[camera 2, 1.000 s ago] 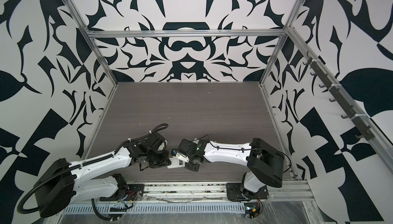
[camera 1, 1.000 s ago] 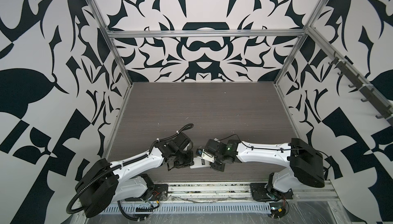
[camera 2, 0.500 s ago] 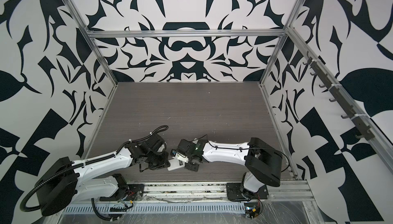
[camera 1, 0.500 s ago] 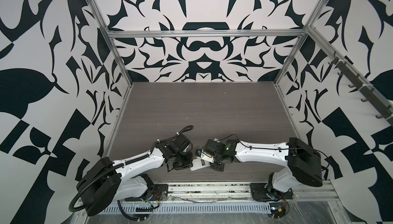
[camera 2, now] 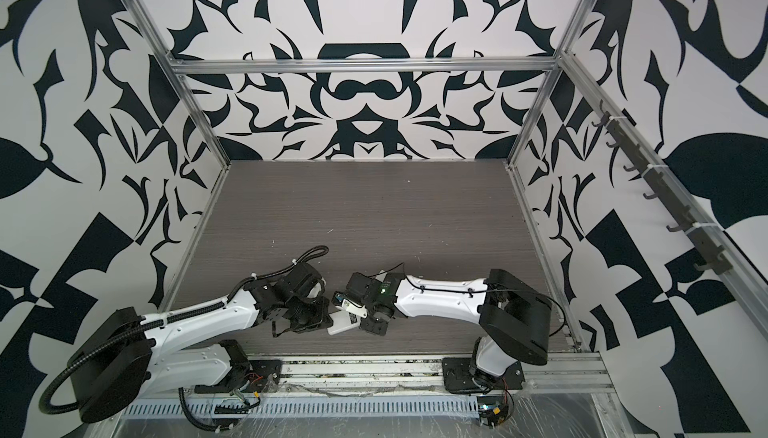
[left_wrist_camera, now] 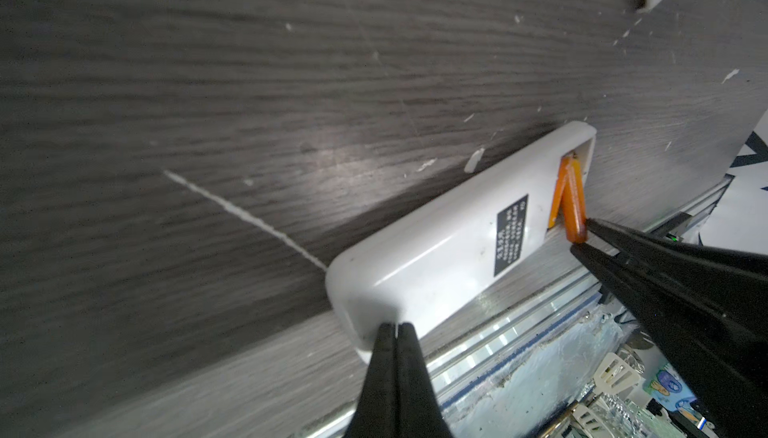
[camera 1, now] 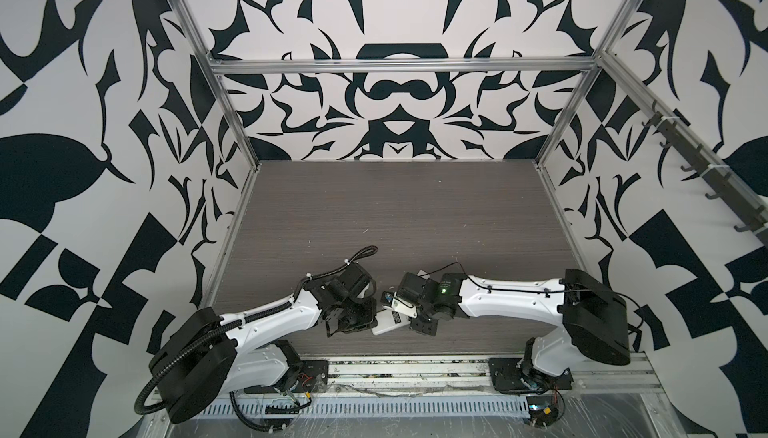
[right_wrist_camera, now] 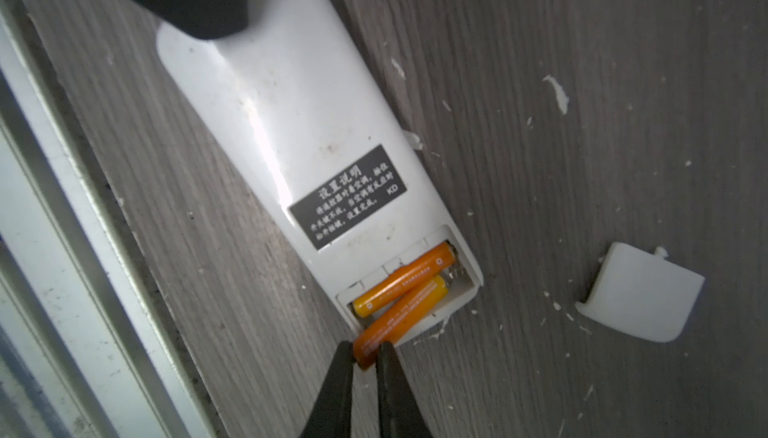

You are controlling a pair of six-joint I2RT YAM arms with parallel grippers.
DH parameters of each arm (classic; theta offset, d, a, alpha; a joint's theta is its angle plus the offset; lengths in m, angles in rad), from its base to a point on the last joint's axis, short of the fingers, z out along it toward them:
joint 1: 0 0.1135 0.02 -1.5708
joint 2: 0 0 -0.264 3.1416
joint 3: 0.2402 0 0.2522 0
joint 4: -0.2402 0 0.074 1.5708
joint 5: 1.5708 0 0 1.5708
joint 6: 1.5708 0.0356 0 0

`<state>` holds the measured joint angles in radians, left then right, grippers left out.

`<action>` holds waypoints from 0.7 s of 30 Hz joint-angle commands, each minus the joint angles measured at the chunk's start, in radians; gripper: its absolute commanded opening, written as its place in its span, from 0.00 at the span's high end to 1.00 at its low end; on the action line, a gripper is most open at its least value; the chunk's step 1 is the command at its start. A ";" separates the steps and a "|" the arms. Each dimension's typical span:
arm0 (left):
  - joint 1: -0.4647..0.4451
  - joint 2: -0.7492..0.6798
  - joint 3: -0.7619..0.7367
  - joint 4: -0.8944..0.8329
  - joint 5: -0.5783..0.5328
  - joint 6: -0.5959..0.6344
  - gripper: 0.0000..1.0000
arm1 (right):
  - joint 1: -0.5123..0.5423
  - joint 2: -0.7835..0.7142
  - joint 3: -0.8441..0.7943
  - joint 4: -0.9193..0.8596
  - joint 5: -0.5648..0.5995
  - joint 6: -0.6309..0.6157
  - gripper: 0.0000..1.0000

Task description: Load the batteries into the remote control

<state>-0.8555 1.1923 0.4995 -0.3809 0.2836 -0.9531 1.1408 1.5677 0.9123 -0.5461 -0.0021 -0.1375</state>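
The remote control [right_wrist_camera: 291, 132] lies back-up on the dark wood-grain table [camera 1: 415, 215], near the front edge and between the two arms, its dark label [right_wrist_camera: 348, 196] facing up and its battery bay open. One battery [right_wrist_camera: 405, 286] sits flat in the bay. The second battery [right_wrist_camera: 399, 317] is tilted, its far end inside the bay and its near end sticking out past the remote's edge, where the right gripper [right_wrist_camera: 365, 357] is clamped on it, fingertips pressed against both sides of the orange casing. The left gripper [left_wrist_camera: 395, 330] has its jaws pressed together, the tips touching the opposite end of the remote. The loose white battery cover [right_wrist_camera: 640, 292] rests on the table just beside the remote's open end, among white paint flecks [right_wrist_camera: 557, 92].
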 commanded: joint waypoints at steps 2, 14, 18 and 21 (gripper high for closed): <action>0.006 -0.007 -0.023 -0.021 -0.014 -0.004 0.99 | 0.002 0.024 0.027 -0.007 0.051 0.005 0.85; 0.007 0.009 -0.016 -0.032 -0.018 0.010 1.00 | 0.002 0.070 0.054 -0.018 0.082 0.000 0.88; 0.007 0.005 -0.022 -0.032 -0.018 0.009 1.00 | 0.000 0.080 0.059 -0.022 0.086 0.026 0.90; 0.007 0.001 -0.025 -0.030 -0.017 0.008 1.00 | 0.000 0.069 0.053 -0.019 0.086 0.058 0.90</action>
<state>-0.8555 1.1904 0.4988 -0.3790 0.2905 -0.9497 1.1500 1.6131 0.9661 -0.5980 0.0170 -0.1211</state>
